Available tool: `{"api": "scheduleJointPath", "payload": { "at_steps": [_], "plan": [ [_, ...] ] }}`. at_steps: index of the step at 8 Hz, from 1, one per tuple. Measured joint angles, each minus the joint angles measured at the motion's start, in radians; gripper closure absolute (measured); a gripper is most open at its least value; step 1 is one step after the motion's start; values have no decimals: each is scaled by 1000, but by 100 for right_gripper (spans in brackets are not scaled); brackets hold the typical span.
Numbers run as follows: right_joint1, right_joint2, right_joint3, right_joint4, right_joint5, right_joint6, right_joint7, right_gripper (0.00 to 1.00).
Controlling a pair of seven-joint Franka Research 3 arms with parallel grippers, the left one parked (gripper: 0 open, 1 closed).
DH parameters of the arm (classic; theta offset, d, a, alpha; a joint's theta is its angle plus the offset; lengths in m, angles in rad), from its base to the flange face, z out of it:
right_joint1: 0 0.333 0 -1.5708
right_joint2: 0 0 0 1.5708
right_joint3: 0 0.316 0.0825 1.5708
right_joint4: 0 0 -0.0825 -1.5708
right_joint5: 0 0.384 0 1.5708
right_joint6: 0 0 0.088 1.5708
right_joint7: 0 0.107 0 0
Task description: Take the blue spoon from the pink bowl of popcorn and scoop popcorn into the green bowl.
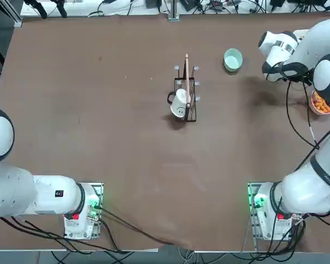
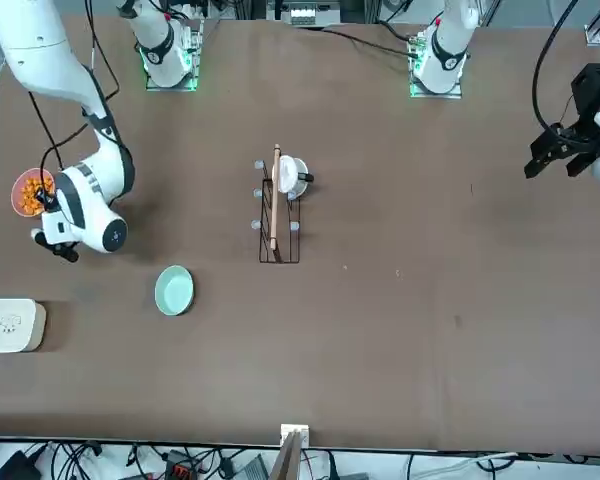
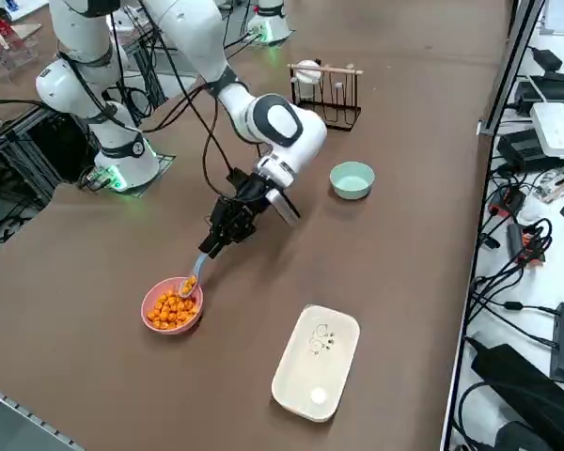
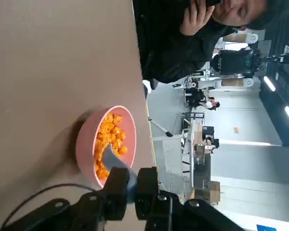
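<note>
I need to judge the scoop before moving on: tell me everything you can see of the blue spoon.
The blue spoon is small, pale blue and looks like plastic. The right claw is shut on its short handle and holds it tilted, head down. Its head dips into the popcorn in the pink bowl, with a few orange pieces on it. In the right wrist view the handle sits between the fingers. It is well away from the green bowl.

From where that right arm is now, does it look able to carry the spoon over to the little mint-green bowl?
Probably yes. The right tool grips the small pale blue spoon over the salmon-pink bowl, and only bare brown tabletop separates it from the round mint-green bowl.
</note>
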Motion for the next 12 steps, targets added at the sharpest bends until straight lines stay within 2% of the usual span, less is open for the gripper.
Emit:
{"api": "scheduleJointPath", "payload": {
  "at_steps": [5, 7, 9, 12],
  "plan": [
    [60, 0, 0, 6, -60, -84, 1, 88],
    [108, 0, 1, 18, -97, -111, 2, 88],
    [179, 0, 3, 67, -104, -133, -10, 88],
    [299, 30, 6, 188, -103, -190, -129, 88]
  ]
}}
